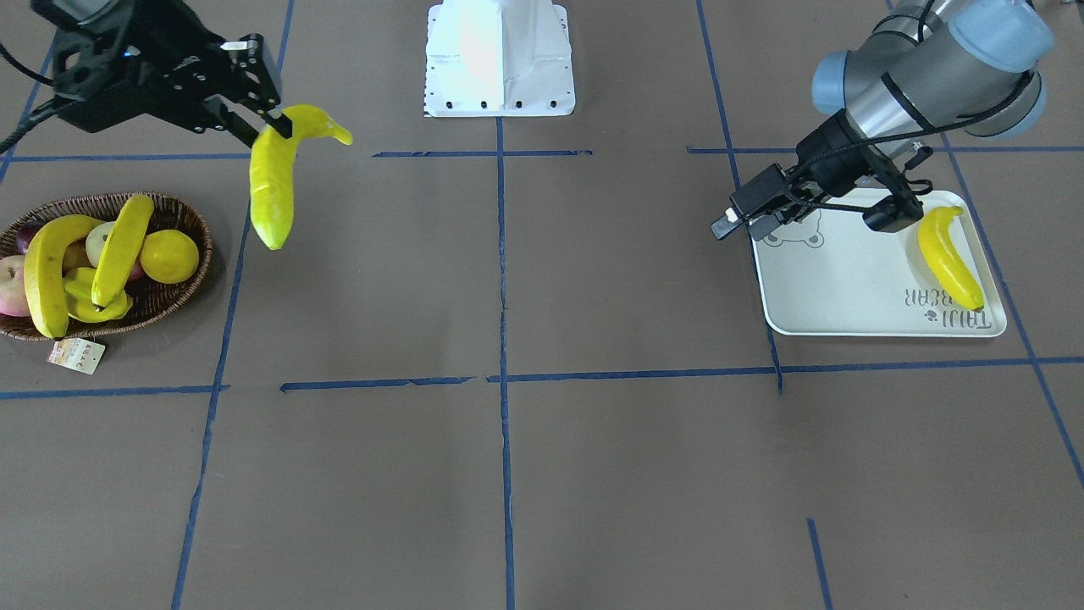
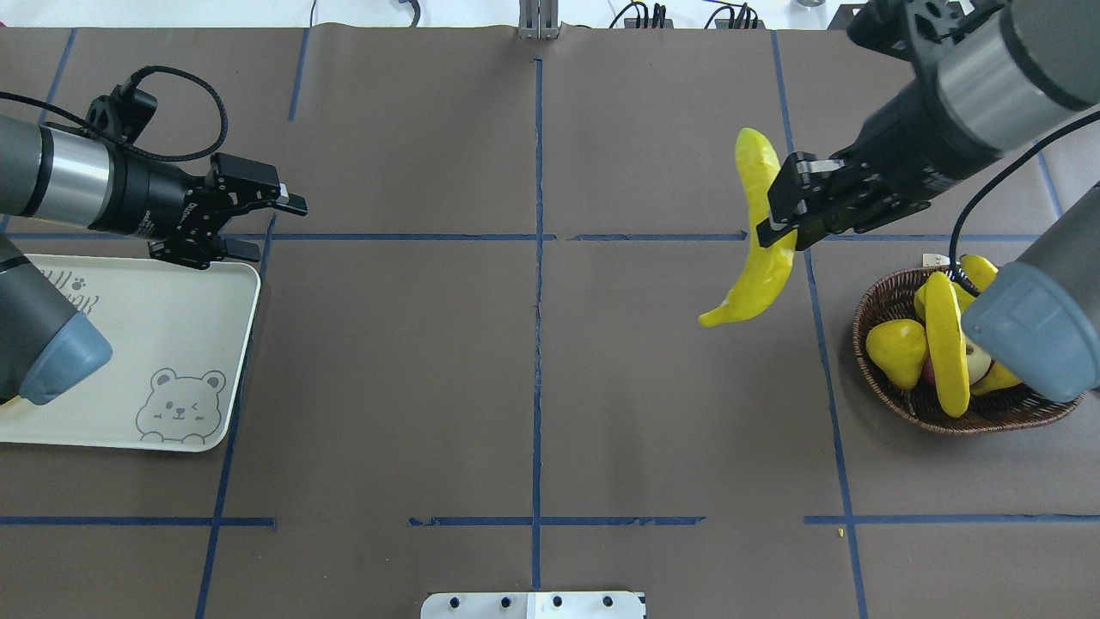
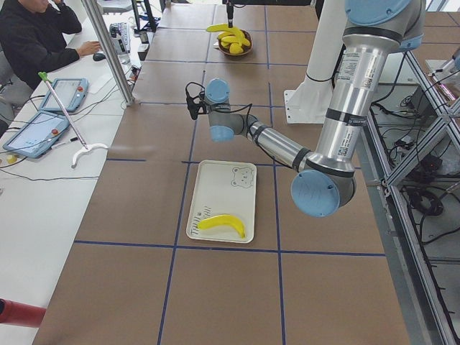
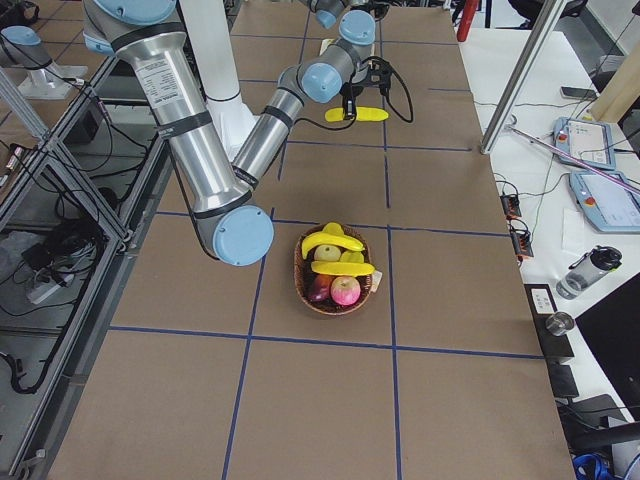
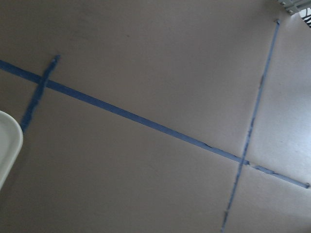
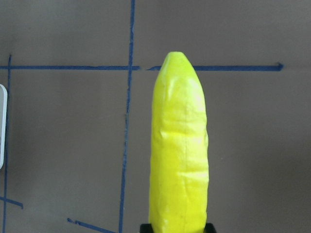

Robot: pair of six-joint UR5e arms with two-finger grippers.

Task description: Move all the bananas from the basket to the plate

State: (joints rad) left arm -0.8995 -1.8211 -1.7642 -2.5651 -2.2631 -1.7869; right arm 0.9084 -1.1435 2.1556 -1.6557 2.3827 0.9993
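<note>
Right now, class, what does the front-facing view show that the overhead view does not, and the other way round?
Only the front-facing view shows the placed banana lying on the plate; overhead, the left arm hides it. Only the overhead view shows the bear drawing whole; from the front, the left arm's jaws cover part of it. Both show the lifted banana clamped in the right arm's jaws above the table, the basket with bananas left in it, and the plate.
</note>
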